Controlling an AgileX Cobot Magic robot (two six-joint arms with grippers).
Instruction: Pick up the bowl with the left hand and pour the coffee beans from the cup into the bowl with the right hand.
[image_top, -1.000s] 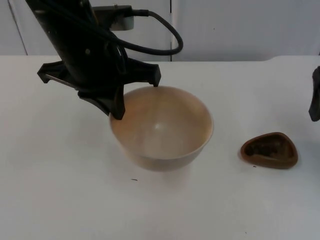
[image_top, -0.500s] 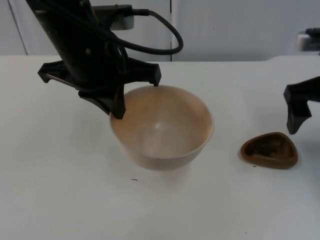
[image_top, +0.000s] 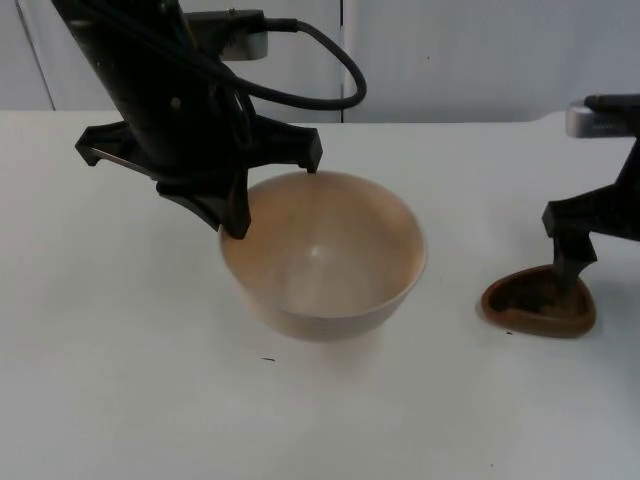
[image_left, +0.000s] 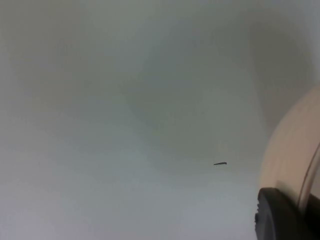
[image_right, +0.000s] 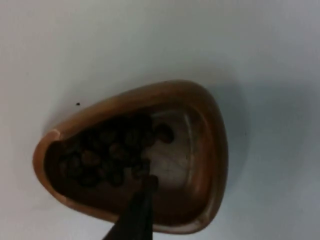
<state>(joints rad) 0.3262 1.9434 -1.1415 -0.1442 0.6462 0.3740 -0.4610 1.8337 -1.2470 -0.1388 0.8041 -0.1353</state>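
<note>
Watching the right gripper (image_top: 566, 268) drop onto the brown cup (image_top: 540, 302): it came in from the table's edge within the last second, one fingertip now among the coffee beans (image_right: 107, 150); its jaws are still well open. The left gripper (image_top: 270, 195) stays clamped on the bowl (image_top: 325, 255) rim, bowl near centre. I judge the cup grasp is imminent.

A pale beige bowl (image_top: 322, 255), round and deep, is seen upright near the table's middle, its inside bare; to its right, well apart, a brown wooden cup (image_top: 539, 302) of rounded triangular outline is set upright; dark coffee beans (image_right: 107, 152) are heaped inside, perhaps half covering its floor.
</note>
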